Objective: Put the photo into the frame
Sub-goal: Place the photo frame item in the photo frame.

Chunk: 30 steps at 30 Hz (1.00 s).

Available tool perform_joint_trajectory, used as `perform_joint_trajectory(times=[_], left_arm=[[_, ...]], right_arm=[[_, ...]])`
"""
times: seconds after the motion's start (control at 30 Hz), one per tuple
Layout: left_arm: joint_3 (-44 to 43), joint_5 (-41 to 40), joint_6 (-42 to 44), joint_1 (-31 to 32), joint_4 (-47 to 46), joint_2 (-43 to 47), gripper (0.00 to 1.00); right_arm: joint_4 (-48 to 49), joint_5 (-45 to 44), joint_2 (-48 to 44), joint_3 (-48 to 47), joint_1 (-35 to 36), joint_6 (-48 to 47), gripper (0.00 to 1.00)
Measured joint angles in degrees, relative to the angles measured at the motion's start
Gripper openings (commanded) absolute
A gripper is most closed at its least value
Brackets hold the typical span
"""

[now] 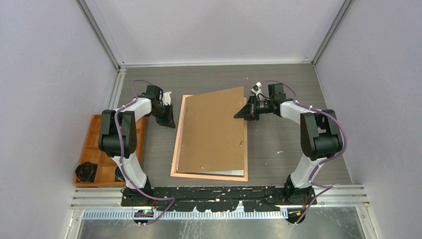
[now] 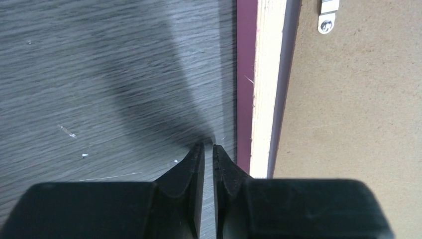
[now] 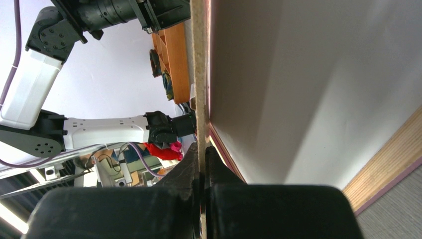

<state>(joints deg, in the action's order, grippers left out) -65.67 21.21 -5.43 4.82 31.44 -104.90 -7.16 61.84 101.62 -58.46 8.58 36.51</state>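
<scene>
While your left arm folds up over the orange tray [image 1: 91, 144] and reaches forward, the left gripper [image 2: 209, 148] hangs low over the table [image 1: 278, 144], just beside the outer left edge of the frame [image 1: 209, 178]. Its fingers are all but pressed together, with a sliver of gap and nothing between them.

At centre, the frame lies back-up on the grey wood-grain surface, with pink showing along its rim.

To the right, your right arm bends inward. The right gripper [image 3: 201, 149] pinches the right edge of the brown backing board [image 1: 214, 134], and that side is tilted up off the frame. The photo [image 1: 224, 173] sits inside the frame beneath the board, plain white back up.

Pale walls close in the table on three sides.

From above you see only a strip of the photo at the near edge, and its printed side is hidden. The dark items in the tray, partly behind the left arm, are hard to make out.
</scene>
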Motion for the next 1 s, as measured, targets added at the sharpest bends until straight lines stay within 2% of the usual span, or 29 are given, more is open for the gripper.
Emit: perform_joint_trajectory(times=[0.8,1.0], left_arm=[[-0.20,-1.29,-0.09,1.46,-0.37,-0.09,0.11],[-0.17,-1.22,-0.02,1.70,-0.39,-0.09,0.07]], right_arm=[[-0.11,-1.16,0.00,0.35,1.44,1.05,0.01],[1.81,-1.57,0.17,0.39,2.23,2.97,0.01]])
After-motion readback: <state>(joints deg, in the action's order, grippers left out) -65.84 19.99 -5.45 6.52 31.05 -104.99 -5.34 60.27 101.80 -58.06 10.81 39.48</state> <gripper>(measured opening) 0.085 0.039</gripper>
